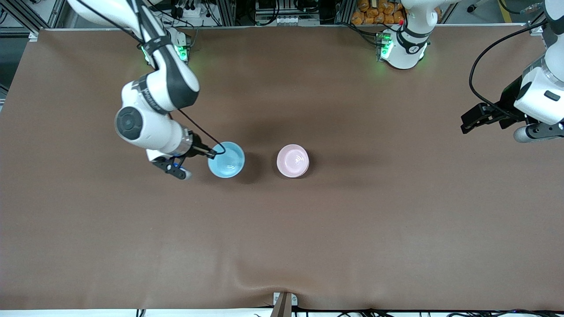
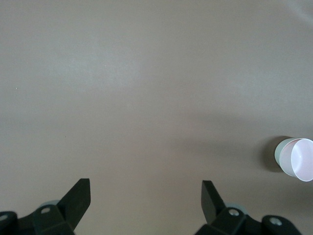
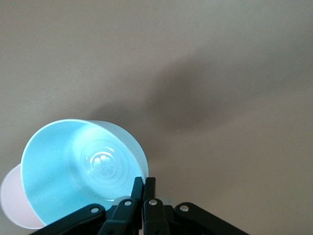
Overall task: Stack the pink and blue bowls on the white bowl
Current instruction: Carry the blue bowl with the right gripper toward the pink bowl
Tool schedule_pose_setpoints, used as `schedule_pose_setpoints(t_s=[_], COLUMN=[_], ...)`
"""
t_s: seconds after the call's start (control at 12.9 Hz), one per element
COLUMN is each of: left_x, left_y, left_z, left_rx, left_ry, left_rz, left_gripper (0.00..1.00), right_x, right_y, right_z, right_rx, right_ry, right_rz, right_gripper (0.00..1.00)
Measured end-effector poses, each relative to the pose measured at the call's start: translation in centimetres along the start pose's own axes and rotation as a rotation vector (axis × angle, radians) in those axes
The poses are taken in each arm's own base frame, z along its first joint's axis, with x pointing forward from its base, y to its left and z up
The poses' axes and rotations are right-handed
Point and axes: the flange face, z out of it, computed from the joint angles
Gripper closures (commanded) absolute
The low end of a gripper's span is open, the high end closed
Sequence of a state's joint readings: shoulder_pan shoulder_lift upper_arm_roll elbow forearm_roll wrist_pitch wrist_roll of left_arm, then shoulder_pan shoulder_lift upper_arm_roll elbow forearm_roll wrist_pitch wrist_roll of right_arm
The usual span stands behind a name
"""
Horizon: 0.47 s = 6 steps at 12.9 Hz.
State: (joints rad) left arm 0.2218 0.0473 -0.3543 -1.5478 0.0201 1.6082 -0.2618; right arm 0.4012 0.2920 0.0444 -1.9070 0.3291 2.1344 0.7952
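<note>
Brown cloth over the whole table (image 1: 282,246), wrinkled at the edge nearest the front camera.

Right gripper (image 1: 212,152) clenched on the rim of the blue bowl (image 1: 226,159), fingers (image 3: 138,188) pressed together with the thin wall between them, one inside, one outside. Bowl carried tilted, open side showing in the right wrist view, a dark shadow cast on the cloth just beside it toward the left arm's end. Nothing else in that grip.

Outward from this pincer, toward the left arm's end: pink bowl (image 1: 293,160), upright on the cloth, near the held bowl but apart from it. Seen again in the left wrist view, with a paler outer wall around the pink inside; cannot tell whether that wall belongs to a separate white bowl beneath.

Much farther out, over the left arm's end of the table: left gripper (image 1: 468,123), released, fingers (image 2: 78,200) spread wide with only bare cloth between them, holding nothing. Waiting there, well apart from both bowls.
</note>
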Motion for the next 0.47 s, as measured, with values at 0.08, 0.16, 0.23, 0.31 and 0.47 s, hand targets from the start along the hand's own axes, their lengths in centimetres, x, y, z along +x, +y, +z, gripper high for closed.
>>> schedule_pose_setpoints(t_s=[0.08, 0.16, 0.23, 0.31, 0.47], left_x=[0.0, 0.0, 0.1, 0.1, 0.2], left_y=[0.0, -0.1, -0.3, -0.4, -0.6], left_z=[0.0, 0.0, 0.0, 0.0, 0.1], left_rx=[0.0, 0.0, 0.0, 0.0, 0.001], left_ry=[0.0, 0.0, 0.0, 0.0, -0.001], left_rz=[-0.001, -0.002, -0.005, -0.008, -0.01], left_gripper=[0.0, 0.0, 0.0, 0.0, 0.0], right_x=[-1.6, -3.3, -4.7, -6.0, -7.1], right_y=[-1.5, -3.0, -4.7, -6.4, -9.6], right_z=[0.6, 1.6, 3.0, 4.6, 7.5], right_rx=[0.008, 0.016, 0.023, 0.025, 0.028], right_ry=[0.01, 0.019, 0.025, 0.027, 0.025], right_rz=[0.041, 0.085, 0.133, 0.18, 0.247], right_gripper=[1.0, 1.0, 1.0, 1.0, 1.0])
